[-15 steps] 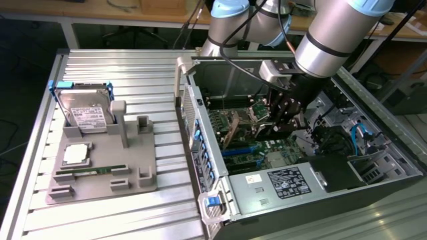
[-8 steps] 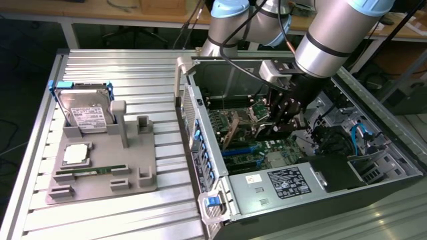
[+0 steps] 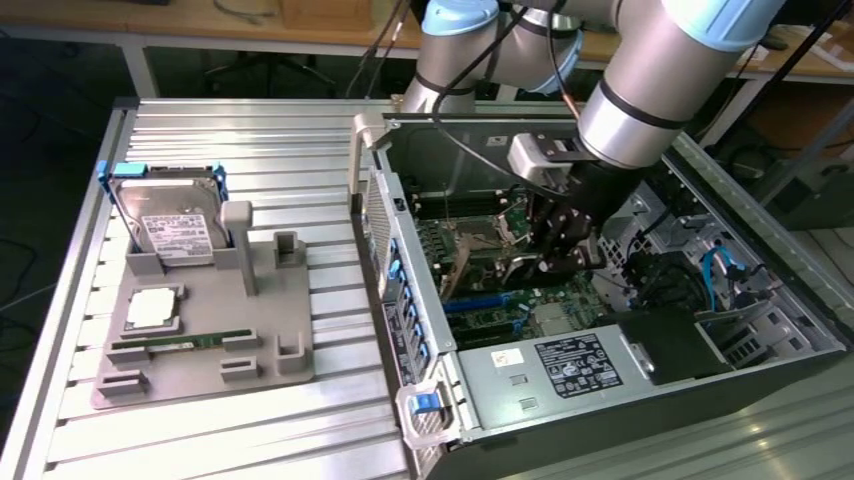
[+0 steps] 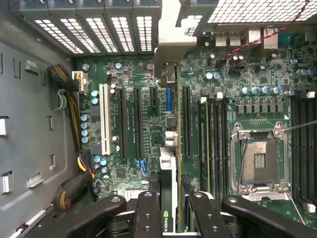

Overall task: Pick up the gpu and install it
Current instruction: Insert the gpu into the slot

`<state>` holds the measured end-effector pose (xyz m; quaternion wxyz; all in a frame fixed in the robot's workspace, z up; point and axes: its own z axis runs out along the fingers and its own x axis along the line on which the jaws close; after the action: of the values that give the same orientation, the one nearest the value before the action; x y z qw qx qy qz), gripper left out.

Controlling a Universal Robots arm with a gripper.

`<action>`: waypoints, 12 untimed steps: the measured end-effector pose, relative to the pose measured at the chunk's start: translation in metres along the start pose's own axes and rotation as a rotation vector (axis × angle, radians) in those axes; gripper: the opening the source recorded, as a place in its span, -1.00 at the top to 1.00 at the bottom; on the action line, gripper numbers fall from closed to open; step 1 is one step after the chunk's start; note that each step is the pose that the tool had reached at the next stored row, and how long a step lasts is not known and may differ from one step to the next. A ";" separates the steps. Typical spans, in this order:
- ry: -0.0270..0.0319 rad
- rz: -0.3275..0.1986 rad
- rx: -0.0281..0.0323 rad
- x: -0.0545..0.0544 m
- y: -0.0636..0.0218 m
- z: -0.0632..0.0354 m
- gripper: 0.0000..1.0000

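Green motherboard (image 4: 148, 74); green logo (image 4: 168, 216) on the gpu (image 4: 168, 171).

The gpu (image 4: 168, 173) is over the motherboard (image 4: 129, 168) inside the case (image 3: 461, 150), which stands beside the tray (image 3: 200, 370).

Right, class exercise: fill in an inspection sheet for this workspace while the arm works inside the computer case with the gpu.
Surface: ribbed metal table carries a grey fixture tray and an open computer case.
Job's things: gpu edge-on over the motherboard slots; seated or not, cannot tell.
Clutter: hard drive upright in the tray; memory stick standing on its long edge there.
Tool: tool inside the case, shut on the gpu.
Cables: yellow-black bundle by the case wall; red-black wire near the rear ports.
Surroundings: wooden bench behind the table.
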<state>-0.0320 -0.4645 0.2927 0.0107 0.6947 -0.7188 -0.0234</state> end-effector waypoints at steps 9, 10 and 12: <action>0.0005 -0.005 0.0011 0.001 0.0176 0.0122 0.46; 0.0005 -0.005 0.0011 0.000 0.0194 0.0140 0.46; 0.0008 -0.005 0.0010 -0.001 0.0213 0.0155 0.46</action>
<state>-0.0539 -0.4623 0.2783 0.0106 0.6965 -0.7171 -0.0228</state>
